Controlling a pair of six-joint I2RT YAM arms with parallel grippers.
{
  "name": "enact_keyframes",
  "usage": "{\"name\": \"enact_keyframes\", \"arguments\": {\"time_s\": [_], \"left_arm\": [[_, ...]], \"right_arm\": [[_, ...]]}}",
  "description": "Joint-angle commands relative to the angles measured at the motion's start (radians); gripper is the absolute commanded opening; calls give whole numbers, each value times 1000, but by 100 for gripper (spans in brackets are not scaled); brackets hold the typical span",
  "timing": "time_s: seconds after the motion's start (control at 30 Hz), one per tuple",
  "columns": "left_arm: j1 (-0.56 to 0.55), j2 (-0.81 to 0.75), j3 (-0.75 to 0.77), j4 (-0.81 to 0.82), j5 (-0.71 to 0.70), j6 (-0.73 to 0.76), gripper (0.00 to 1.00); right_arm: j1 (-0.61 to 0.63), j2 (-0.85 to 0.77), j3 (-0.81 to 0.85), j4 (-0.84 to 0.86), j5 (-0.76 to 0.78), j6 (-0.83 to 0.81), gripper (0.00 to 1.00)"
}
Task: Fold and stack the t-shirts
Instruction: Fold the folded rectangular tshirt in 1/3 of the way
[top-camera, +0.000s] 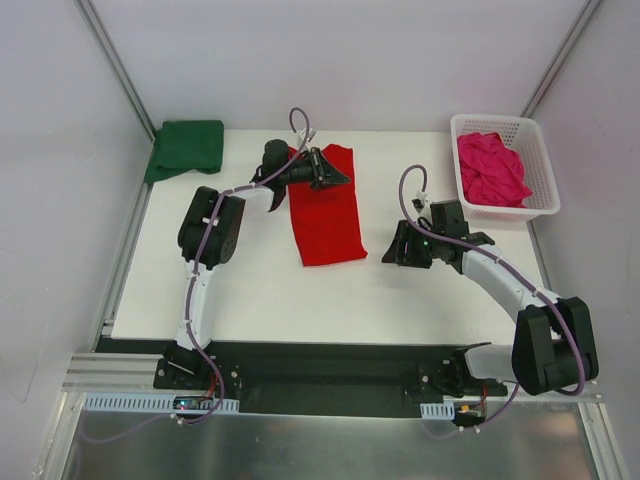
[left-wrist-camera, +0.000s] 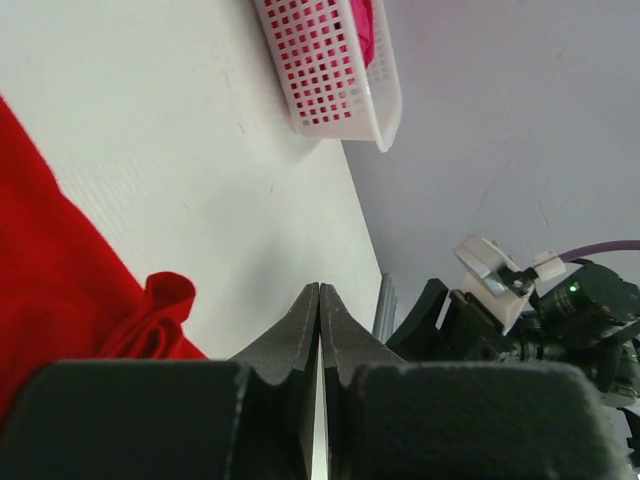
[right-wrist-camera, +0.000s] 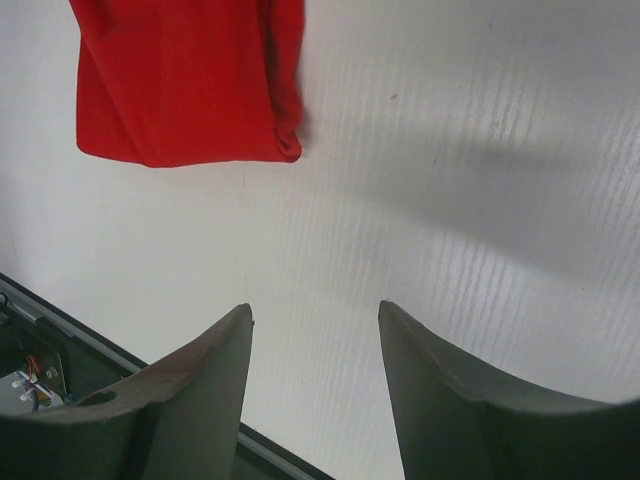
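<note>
Top external view: a white table (top-camera: 250, 290) with a matte, faintly ribbed top stands inside a booth of plain pale walls (top-camera: 350, 60), with thin metal posts (top-camera: 115, 62) running up the far corners. A grooved aluminium rail (top-camera: 120, 375) lies along the near edge, where the two arm bases are bolted.

The red shirt (top-camera: 328, 215) lies on the middle of the table, folded into a long, narrow rectangle. Its cloth is soft and mostly flat, with rounded fold edges. The green shirt (top-camera: 187, 148) is folded into a thick square at the far left corner, partly hanging over the table's edge. The pink shirt (top-camera: 492, 170) sits crumpled in a heap inside the white plastic lattice basket (top-camera: 490, 120) at the far right.

The left gripper (top-camera: 340, 176) is over the far end of the red shirt. In the left wrist view its dark, wedge-shaped fingers (left-wrist-camera: 300, 330) are pressed flat together tip to tip. No cloth shows between them, and a small bunched fold of the red shirt (left-wrist-camera: 60, 290) rises just to one side. The basket (left-wrist-camera: 330, 70) shows beyond, with pink cloth (left-wrist-camera: 365, 30) behind its grid of holes.

The right gripper (top-camera: 392, 252) hangs beside the red shirt's near right corner, apart from it. In the right wrist view its jaws stand moderately apart over bare table, holding nothing, and the folded end of the red shirt (right-wrist-camera: 180, 80) lies ahead.
</note>
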Motion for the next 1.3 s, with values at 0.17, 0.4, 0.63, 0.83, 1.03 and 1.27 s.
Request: {"name": "enact_keyframes", "arguments": {"time_s": [0.17, 0.4, 0.63, 0.83, 1.03, 1.27], "left_arm": [[-49, 64, 108, -181, -16, 161, 0], [-57, 122, 143, -252, -39, 198, 0], [-57, 162, 160, -327, -74, 241, 0], [-57, 210, 207, -374, -96, 252, 0], [-58, 213, 278, -376, -55, 241, 0], [-72, 29, 310, -477, -36, 314, 0]], "right_arm": [[0, -9, -2, 1, 14, -18, 57], [-1, 0, -1, 1, 14, -21, 56], [0, 4, -2, 4, 13, -21, 56], [-3, -2, -5, 1, 14, -24, 56], [-3, -6, -15, -1, 16, -29, 57], [-3, -8, -25, 13, 11, -23, 57]]}}
